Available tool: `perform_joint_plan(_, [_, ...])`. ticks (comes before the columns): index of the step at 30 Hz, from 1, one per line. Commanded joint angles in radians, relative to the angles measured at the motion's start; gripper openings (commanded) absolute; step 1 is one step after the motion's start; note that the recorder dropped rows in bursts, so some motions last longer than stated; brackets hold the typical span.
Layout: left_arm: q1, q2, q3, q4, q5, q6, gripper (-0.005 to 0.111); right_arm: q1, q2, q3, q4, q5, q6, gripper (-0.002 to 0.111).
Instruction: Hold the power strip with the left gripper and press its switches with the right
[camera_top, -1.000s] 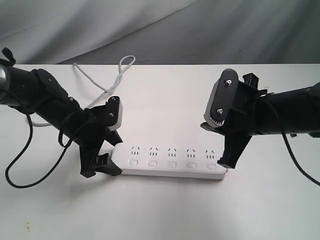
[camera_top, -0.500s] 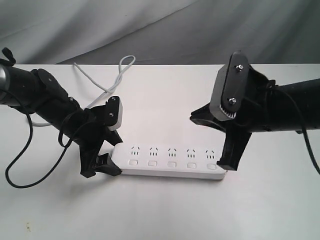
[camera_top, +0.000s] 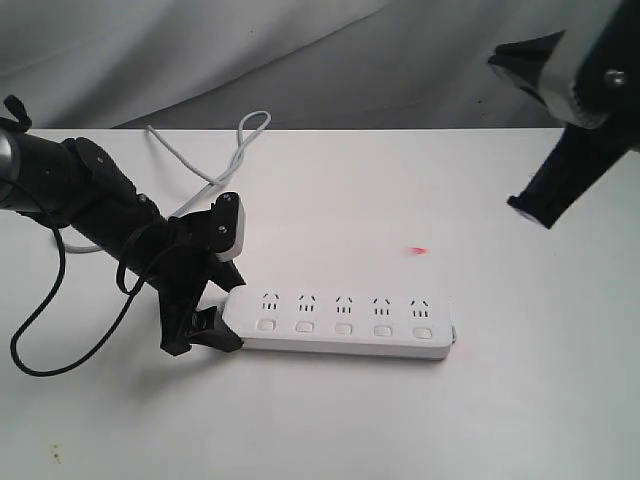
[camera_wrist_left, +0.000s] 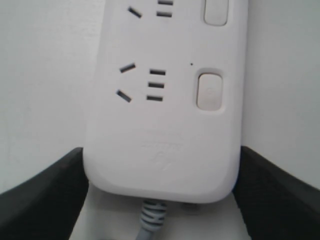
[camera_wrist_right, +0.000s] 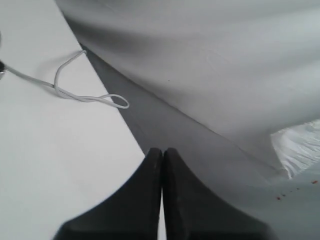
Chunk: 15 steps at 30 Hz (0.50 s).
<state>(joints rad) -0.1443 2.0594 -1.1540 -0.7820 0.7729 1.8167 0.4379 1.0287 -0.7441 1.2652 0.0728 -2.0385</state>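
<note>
The white power strip (camera_top: 345, 325) lies flat on the white table, its five switches (camera_top: 343, 327) in a row along the near side. My left gripper (camera_top: 231, 311) is shut on the strip's cord end. In the left wrist view its black fingers (camera_wrist_left: 42, 200) press both long sides of the power strip (camera_wrist_left: 165, 125), with two switches (camera_wrist_left: 209, 91) and the grey cord (camera_wrist_left: 152, 217) in sight. My right gripper (camera_top: 532, 210) hangs high at the upper right, well clear of the strip. Its fingers are shut together on nothing, and this right gripper (camera_wrist_right: 162, 152) faces the table's far edge.
The grey cord (camera_top: 245, 135) loops across the table behind the left arm and shows as a grey cord (camera_wrist_right: 85, 97) in the right wrist view. A black cable (camera_top: 35, 340) hangs from the left arm. A small red mark (camera_top: 417, 250) sits on the table. Grey cloth (camera_top: 300, 50) hangs behind.
My right gripper has lifted from the strip's right end and swung up to the upper right. The left gripper and the strip have stayed put.
</note>
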Motion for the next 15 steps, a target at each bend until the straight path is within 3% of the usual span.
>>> perform_joint_plan(1, [-0.006,-0.007,-0.006,-0.008,0.009,-0.005,0.064,0.002,-0.139,0.086,0.002,-0.051,0.007,0.000])
perform_joint_plan(6, [-0.006,-0.007,-0.006,-0.008,0.009,-0.005,0.064,-0.008,-0.288,0.199,0.002,-0.036,0.052,0.000])
perform_joint_plan(15, [-0.006,-0.007,-0.006,-0.008,0.009,-0.005,0.064,-0.209,-0.419,0.358,0.007,0.077,0.140,0.000])
